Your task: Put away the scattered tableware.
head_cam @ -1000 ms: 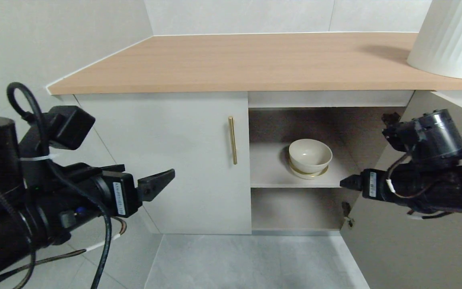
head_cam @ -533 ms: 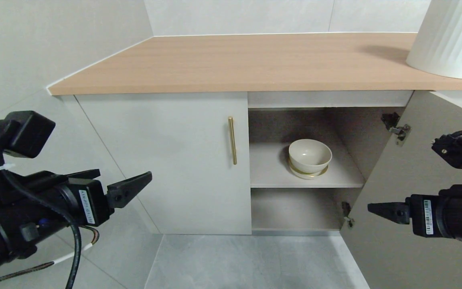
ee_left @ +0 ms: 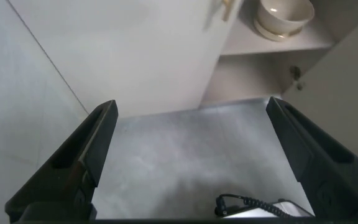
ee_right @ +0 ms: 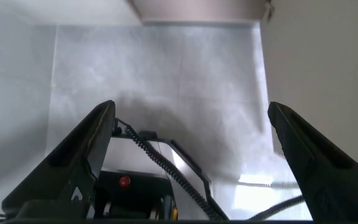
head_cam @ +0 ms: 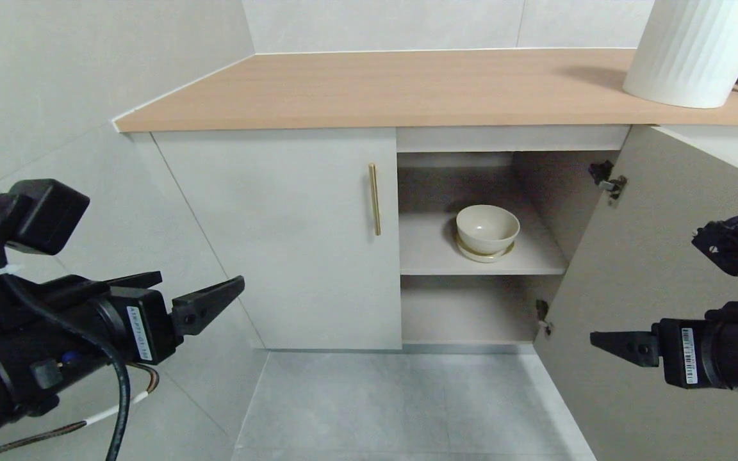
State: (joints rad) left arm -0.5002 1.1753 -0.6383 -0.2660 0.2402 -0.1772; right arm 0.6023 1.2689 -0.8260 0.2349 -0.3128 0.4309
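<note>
A cream bowl (head_cam: pixel 487 227) sits on a small gold-rimmed plate (head_cam: pixel 471 251) on the middle shelf (head_cam: pixel 426 250) of the open cabinet; the bowl (ee_left: pixel 284 14) is also seen far off in the left wrist view. My left gripper (head_cam: pixel 193 296) hangs open and empty in front of the closed left door, well short of the shelf. My right gripper (head_cam: pixel 619 342) is open and empty, low beside the open right door. In the wrist views the left gripper (ee_left: pixel 191 107) and right gripper (ee_right: pixel 191 109) have their jaws wide apart above the grey floor.
The cabinet's left door (head_cam: pixel 292 243) is shut, with a gold bar handle (head_cam: pixel 374 198). Its right door (head_cam: pixel 657 256) swings open toward me. A white ribbed container (head_cam: pixel 696 51) stands on the wooden countertop (head_cam: pixel 375 89). Grey floor tiles (head_cam: pixel 401 403) lie free below.
My right gripper has drawn back from the cabinet opening, to the right. The left gripper has pulled back to the left. The head camera has also shifted; bowl and plate stay put.
</note>
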